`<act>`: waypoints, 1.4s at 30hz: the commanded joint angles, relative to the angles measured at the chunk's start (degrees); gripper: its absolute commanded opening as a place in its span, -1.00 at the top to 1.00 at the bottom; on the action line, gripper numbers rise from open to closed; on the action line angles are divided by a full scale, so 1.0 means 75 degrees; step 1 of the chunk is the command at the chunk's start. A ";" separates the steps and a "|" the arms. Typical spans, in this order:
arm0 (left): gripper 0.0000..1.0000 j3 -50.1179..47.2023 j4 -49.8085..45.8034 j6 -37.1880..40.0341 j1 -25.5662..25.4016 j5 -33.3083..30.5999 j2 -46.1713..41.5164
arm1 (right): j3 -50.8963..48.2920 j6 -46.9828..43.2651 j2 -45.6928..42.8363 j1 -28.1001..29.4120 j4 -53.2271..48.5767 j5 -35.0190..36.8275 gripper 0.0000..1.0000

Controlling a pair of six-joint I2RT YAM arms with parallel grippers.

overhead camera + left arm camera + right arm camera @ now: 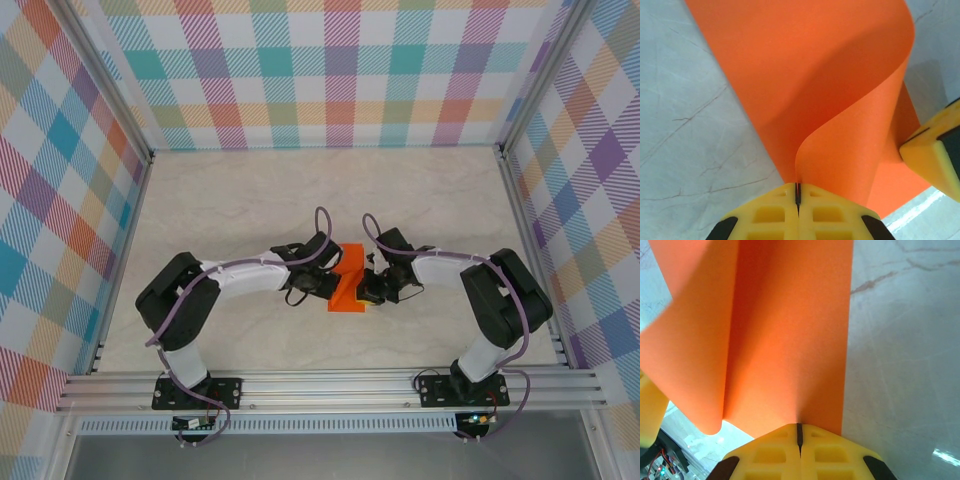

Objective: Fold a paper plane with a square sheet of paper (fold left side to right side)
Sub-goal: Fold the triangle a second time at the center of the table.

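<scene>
square sheet of paper (805,75): bright orange, plain, unmarked.
left pincer (797,192), right pincer (799,427): yellow, black pads.
counter (250,200): pale marble, thin dark veins.
walls (340,70): pastel plaid, teal/orange/pink/purple/yellow on white.
arms (240,275): black joints, white links.
cables (321,213): purple.

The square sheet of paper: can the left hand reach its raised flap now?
Likely yes: the left hand is shut on the raised flap of the square sheet of paper, nothing between; the right hand pinches another edge.
</scene>
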 commanded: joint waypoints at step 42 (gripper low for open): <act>1.00 0.0560 -0.0276 0.0255 0.0135 -0.0324 0.0773 | 0.0189 -0.0285 0.0585 0.0218 -0.0818 0.0713 0.90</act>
